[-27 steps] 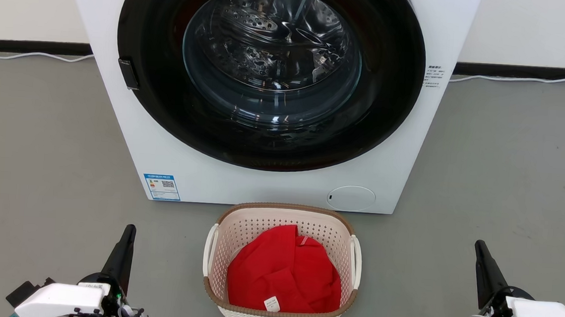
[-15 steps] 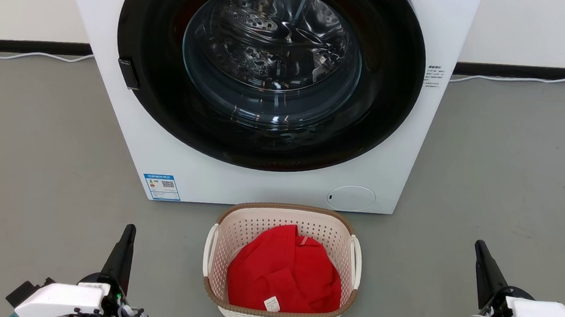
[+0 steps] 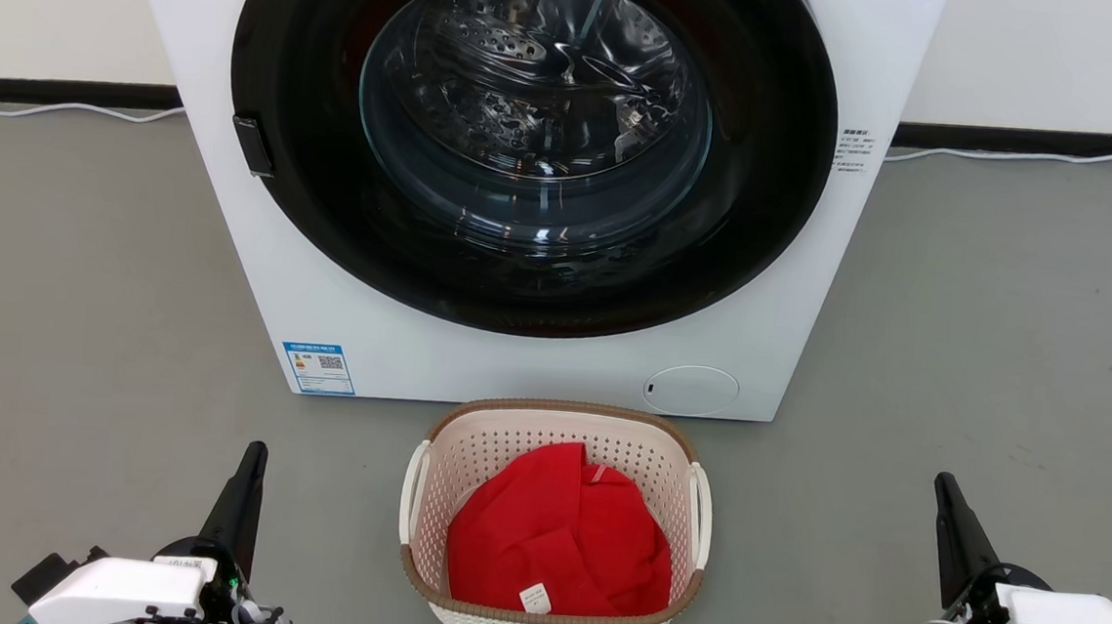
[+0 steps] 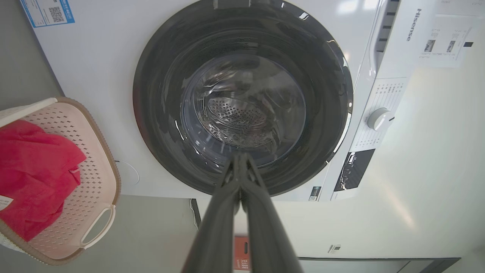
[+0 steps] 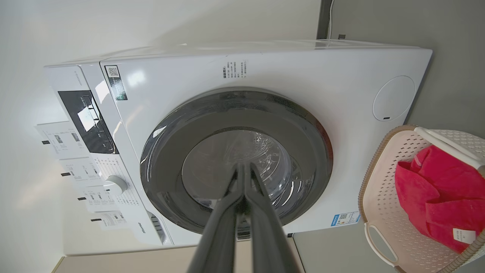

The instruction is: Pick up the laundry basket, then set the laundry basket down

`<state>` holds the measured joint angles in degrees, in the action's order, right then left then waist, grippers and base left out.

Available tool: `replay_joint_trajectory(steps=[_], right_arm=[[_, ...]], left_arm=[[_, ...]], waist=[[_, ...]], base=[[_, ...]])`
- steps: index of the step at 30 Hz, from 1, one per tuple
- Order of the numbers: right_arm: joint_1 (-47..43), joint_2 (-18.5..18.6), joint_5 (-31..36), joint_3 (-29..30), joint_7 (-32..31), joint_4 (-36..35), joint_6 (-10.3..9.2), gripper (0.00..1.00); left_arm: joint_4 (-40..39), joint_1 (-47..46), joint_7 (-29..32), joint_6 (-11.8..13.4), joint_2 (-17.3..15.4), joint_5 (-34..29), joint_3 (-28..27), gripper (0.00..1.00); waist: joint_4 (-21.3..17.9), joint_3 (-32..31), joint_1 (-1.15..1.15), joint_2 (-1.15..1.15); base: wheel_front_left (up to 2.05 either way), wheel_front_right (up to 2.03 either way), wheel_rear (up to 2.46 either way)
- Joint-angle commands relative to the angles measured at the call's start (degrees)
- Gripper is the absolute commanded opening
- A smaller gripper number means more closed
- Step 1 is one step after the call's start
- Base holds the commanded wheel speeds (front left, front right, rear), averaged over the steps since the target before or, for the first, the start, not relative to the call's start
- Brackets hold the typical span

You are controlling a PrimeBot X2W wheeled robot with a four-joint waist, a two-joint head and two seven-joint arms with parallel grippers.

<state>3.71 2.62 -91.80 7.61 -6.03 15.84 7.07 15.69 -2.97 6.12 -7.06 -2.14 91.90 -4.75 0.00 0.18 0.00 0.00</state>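
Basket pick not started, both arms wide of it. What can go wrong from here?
1. The left pincer and right pincer are both shut and well apart from the laundry basket. Unless they open first, they may shove its white handles instead of gripping them.
2. The basket sits close to the washing machine, so a forward swing during the lift could bump it.
3. The red cloth lies loose inside, and an uneven two-arm lift may tip it out.

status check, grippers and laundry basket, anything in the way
Left gripper shut, empty, left of basket. Right gripper shut, empty, right of it. Laundry basket on floor before washing machine, red cloth inside. Nothing in the way.
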Motion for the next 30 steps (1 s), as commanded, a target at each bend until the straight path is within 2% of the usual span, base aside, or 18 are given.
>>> replay_joint_trajectory(steps=[1,14,15,21,25,30], right_arm=[[2.48,0.26,-0.39,-1.11,-0.44,-1.81,0.42,0.00],[2.48,0.26,-0.39,-1.11,-0.44,-1.81,0.42,0.00],[0.00,0.00,0.00,0.00,0.00,-0.01,0.00,1.00],[-1.03,-0.33,0.15,-0.46,0.32,1.43,-0.01,1.00],[-0.92,-0.27,0.39,-1.03,0.90,0.78,0.00,1.00],[-0.85,-0.12,0.66,-1.70,1.56,0.11,0.02,1.00]], left_arm=[[-1.66,-3.21,0.34,-0.43,-0.74,0.29,-1.75,0.00],[-1.66,-3.21,0.34,-0.43,-0.74,0.29,-1.75,0.00],[0.00,-0.01,0.00,0.00,0.00,0.00,0.00,1.00],[1.73,1.28,-0.49,0.07,0.49,-0.08,0.34,1.00],[1.35,1.06,-1.15,0.05,0.45,-0.23,0.82,1.00],[0.92,0.89,-1.83,0.03,0.41,-0.42,1.33,1.00]], waist=[[0.00,0.00,0.00,0.00],[0.00,0.00,0.00,0.00],[0.00,0.00,0.00,0.00],[0.00,0.06,0.01,0.00],[-0.01,-0.07,0.13,0.00],[-0.02,0.03,0.01,0.00]], base=[[0.00,0.00,0.00],[0.00,0.00,0.00],[0.00,0.00,0.00],[0.00,0.00,0.00],[0.00,0.00,0.00],[0.00,0.00,0.00]])
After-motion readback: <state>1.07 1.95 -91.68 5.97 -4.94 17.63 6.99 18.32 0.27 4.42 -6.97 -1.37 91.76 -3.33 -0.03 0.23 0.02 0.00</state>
